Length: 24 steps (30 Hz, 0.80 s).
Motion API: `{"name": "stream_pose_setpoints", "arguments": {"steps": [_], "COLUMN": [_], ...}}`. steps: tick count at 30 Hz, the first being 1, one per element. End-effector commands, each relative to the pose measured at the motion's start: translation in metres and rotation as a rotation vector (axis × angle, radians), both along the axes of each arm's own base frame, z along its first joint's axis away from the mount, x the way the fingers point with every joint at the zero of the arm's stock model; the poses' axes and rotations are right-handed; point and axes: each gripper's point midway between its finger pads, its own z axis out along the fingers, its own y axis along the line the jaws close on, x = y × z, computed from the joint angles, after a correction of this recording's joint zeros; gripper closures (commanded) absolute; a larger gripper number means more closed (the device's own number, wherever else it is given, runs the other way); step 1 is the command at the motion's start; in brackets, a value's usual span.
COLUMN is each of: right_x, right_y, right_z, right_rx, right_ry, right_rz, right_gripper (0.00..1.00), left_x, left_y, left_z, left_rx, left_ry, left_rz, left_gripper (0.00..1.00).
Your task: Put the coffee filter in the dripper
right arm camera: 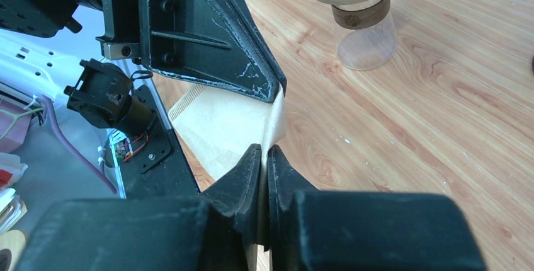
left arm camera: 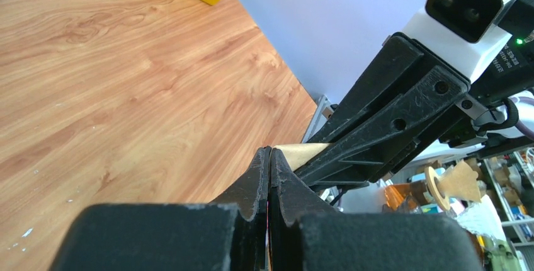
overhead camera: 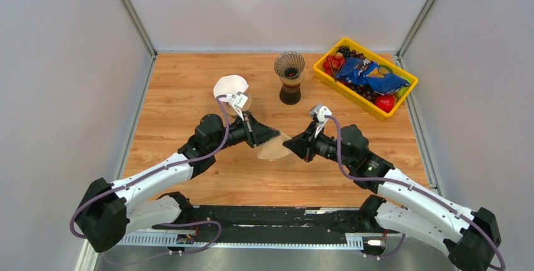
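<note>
Both arms meet over the middle of the table (overhead camera: 189,94). Your left gripper (left arm camera: 269,157) is pinched tight on one edge of the brown coffee filter (right arm camera: 230,120). Your right gripper (right arm camera: 264,157) is clamped on the filter too, its tips just beside the left's. The filter is stretched between them, partly spread, and appears lifted off the wood. The dripper (overhead camera: 289,65) stands on its dark base at far centre, well apart from the filter. A white paper stack (overhead camera: 230,86) lies left of the dripper. A yellow bin (overhead camera: 345,96) of packets and fruit sits far right.
</note>
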Motion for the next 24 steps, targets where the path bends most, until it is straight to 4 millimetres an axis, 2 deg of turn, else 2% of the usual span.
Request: {"name": "stream_pose_setpoints", "arguments": {"steps": [1, 4, 6, 8, 9, 10, 11, 12, 13, 15, 20, 21, 24], "right_x": [-0.005, -0.004, -0.005, -0.007, -0.009, -0.013, -0.018, -0.023, -0.031, -0.045, -0.064, -0.066, -0.066], "right_y": [0.003, 0.002, 0.002, 0.001, 0.002, 0.001, 0.001, 0.002, 0.003, 0.005, 0.008, 0.008, 0.007], "right_z": [0.033, 0.036, 0.036, 0.037, 0.038, 0.033, 0.031, 0.028, 0.027, 0.023, 0.017, 0.015, 0.010], "right_rx": [0.048, 0.049, 0.039, 0.024, 0.015, -0.017, -0.039, -0.061, -0.078, -0.100, -0.122, -0.133, -0.167], "right_ry": [-0.068, -0.067, -0.062, -0.063, -0.073, -0.064, -0.065, -0.068, -0.068, -0.074, -0.075, -0.067, -0.050], "right_rz": [0.038, 0.035, 0.034, 0.048, 0.066, 0.089, 0.118, 0.154, 0.208, 0.300, 0.442, 0.457, 0.468], "right_gripper": [0.92, 0.95, 0.97, 0.99, 1.00, 1.00, 1.00, 1.00, 1.00, 1.00, 0.99, 0.99, 0.99], "left_x": [-0.002, -0.003, -0.007, -0.013, -0.017, -0.025, -0.030, -0.039, -0.044, -0.053, -0.049, -0.044, -0.048], "left_y": [-0.004, -0.003, -0.003, -0.003, -0.002, -0.002, -0.001, -0.001, 0.001, 0.004, 0.015, 0.018, 0.027], "left_z": [0.024, 0.021, 0.017, 0.015, 0.015, 0.016, 0.017, 0.017, 0.018, 0.016, -0.001, -0.004, -0.013], "left_rx": [-0.009, 0.007, 0.027, 0.040, 0.039, 0.039, 0.034, 0.036, 0.038, 0.062, 0.224, 0.258, 0.335], "left_ry": [-0.071, -0.078, -0.087, -0.109, -0.123, -0.152, -0.176, -0.208, -0.227, -0.277, -0.261, -0.289, -0.293], "left_rz": [-0.026, -0.036, -0.056, -0.090, -0.106, -0.148, -0.172, -0.222, -0.244, -0.288, -0.269, -0.252, -0.269], "left_gripper": [1.00, 0.99, 0.93, 0.81, 0.70, 0.64, 0.47, 0.37, 0.16, 0.02, 0.00, 0.00, 0.00]}}
